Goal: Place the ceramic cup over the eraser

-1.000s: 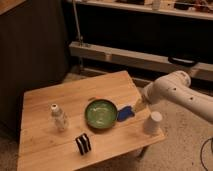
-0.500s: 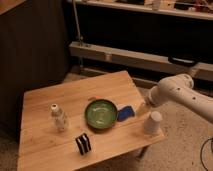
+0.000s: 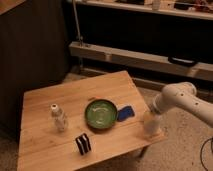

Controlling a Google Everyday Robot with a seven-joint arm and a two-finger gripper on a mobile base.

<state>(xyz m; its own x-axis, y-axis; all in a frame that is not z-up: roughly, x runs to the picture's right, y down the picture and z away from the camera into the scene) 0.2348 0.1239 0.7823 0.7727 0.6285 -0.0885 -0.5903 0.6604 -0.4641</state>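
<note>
Dim warm light, deep shadow behind, overall blur; gripper (image 3: 151,116) at table (image 3: 45,105) edge

Wooden table (image 3: 45,100), centre of frame. Green bowl (image 3: 101,114) near its middle; flat blue object (image 3: 125,113) just beside the bowl's right rim; clear bottle (image 3: 58,119), white-capped, upright, left of the bowl. The gripper (image 3: 150,120) sits at the table's right edge.
</note>
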